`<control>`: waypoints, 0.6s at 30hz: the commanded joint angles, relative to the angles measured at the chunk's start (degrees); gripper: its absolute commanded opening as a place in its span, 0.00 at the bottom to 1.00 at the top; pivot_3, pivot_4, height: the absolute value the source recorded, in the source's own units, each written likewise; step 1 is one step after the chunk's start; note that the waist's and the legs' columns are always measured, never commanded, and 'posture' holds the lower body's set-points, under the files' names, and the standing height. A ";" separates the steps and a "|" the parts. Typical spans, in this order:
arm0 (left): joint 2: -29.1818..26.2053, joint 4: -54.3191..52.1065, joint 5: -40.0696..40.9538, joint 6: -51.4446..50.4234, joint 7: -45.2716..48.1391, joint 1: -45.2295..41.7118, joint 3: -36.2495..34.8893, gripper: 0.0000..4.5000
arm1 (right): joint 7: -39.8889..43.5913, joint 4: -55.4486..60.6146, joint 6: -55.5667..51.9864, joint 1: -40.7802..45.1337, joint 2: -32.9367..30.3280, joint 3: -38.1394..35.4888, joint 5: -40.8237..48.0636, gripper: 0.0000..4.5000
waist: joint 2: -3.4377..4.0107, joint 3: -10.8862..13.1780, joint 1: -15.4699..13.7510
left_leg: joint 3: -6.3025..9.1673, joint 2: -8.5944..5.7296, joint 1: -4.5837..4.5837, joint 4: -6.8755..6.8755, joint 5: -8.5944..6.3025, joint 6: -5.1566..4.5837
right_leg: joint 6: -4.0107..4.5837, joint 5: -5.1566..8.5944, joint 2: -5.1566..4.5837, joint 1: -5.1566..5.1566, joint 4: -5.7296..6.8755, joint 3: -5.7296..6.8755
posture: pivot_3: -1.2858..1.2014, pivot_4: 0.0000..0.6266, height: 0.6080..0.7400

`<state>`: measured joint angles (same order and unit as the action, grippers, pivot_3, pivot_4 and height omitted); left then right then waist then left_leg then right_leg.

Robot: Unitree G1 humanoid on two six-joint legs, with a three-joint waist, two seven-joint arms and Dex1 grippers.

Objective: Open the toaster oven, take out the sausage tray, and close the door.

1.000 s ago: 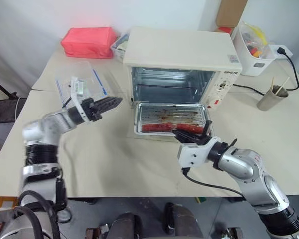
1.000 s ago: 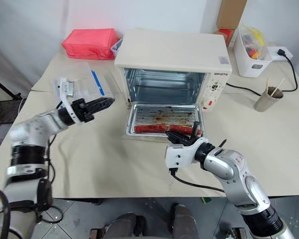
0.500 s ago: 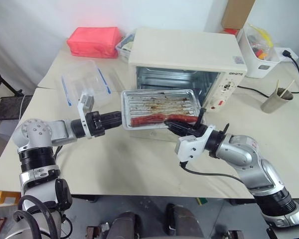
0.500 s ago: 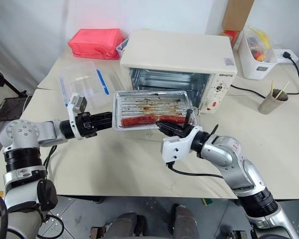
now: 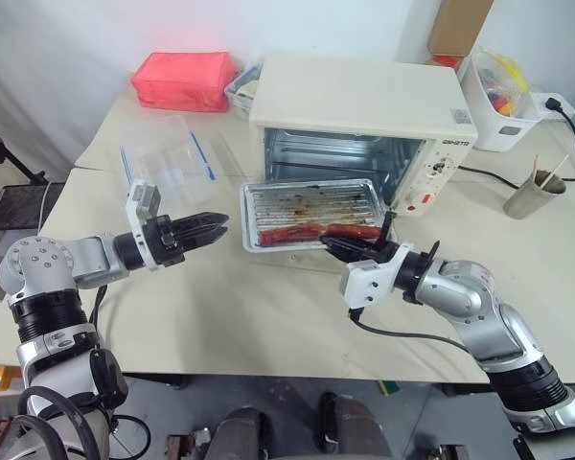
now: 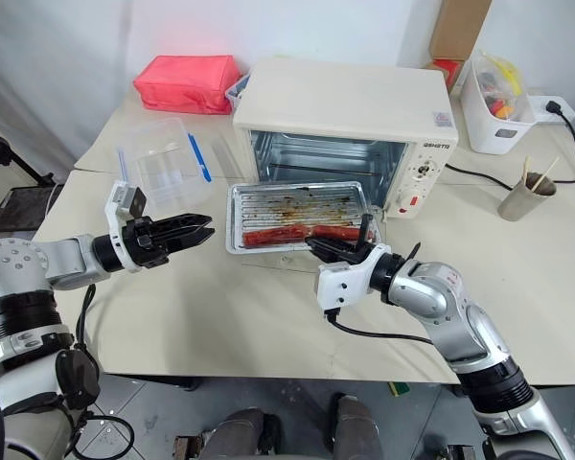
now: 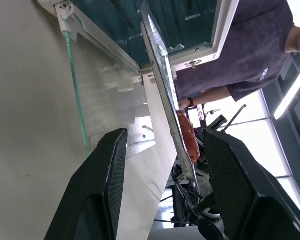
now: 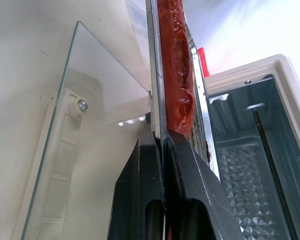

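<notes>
The cream-white toaster oven (image 5: 364, 101) stands at the back of the table. Its glass door (image 8: 65, 145) hangs open and lies flat. My right gripper (image 5: 353, 248) is shut on the front rim of the sausage tray (image 5: 307, 206). It holds the tray just above the door, in front of the oven's mouth. Red sausages (image 5: 311, 231) lie along the tray's near side. My left gripper (image 5: 217, 227) is open, pointing at the tray's left edge from a short gap away. The left wrist view shows the tray (image 7: 162, 85) edge-on ahead of the fingers (image 7: 107, 185).
A clear container with blue clips (image 5: 168, 163) and a pink-red soft box (image 5: 182, 81) sit at the back left. A white bin (image 5: 498, 96), a black cable (image 5: 573, 134) and a cup of sticks (image 5: 529, 196) are on the right. A person (image 7: 250, 45) stands beyond the table.
The tray has come up off the open door in my right gripper. My left gripper rolled, came near the tray's left edge, then drew back a little. The camera also shifted.
</notes>
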<state>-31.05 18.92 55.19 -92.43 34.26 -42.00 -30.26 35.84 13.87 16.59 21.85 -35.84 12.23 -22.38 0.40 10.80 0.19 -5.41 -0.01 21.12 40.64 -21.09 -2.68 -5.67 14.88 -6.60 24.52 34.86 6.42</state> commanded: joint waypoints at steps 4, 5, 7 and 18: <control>3.86 2.78 3.85 -0.07 -3.80 -2.85 -0.65 0.56 | 0.06 0.07 4.16 1.87 -0.68 0.61 -0.04 0.00 | 0.00 0.00 -0.03 | 0.00 0.00 -0.01 0.00 0.00 0.00 | 0.00 0.00 0.01 0.00 0.01 -0.02 | 0.52 0.24 1.00; 4.28 3.37 4.41 -0.07 -4.35 -3.25 -0.58 0.56 | 0.19 -0.11 4.49 1.96 -0.69 0.75 -0.03 0.00 | -0.01 0.00 -0.01 | 0.00 0.00 0.00 0.00 0.00 0.01 | 0.00 0.00 0.01 0.00 0.02 0.00 | 0.52 0.24 1.00; 4.88 4.56 5.67 -0.07 -5.36 -3.96 -0.62 0.56 | 0.54 -0.64 5.11 2.31 -0.65 0.98 0.08 0.00 | -0.01 0.00 0.05 | -0.02 -0.01 0.00 0.02 0.01 0.01 | 0.00 0.00 0.01 0.00 0.02 0.01 | 0.52 0.24 1.00; 7.82 8.25 14.98 -0.07 -16.13 -3.53 -0.66 0.16 | 1.34 -1.66 7.03 3.64 -0.18 1.35 1.28 0.00 | -0.02 -0.01 0.00 | 0.02 -0.01 -0.01 0.05 0.01 0.01 | 0.00 0.00 -0.03 0.01 0.09 -0.15 | 0.52 0.24 1.00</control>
<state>-23.31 27.51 67.36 -92.43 19.54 -45.24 -29.46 37.02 11.13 22.66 24.35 -35.90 14.23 -22.70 0.39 10.80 0.19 -5.40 -0.02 21.11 40.70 -21.08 -2.67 -5.67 14.88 -6.62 24.53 34.95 6.26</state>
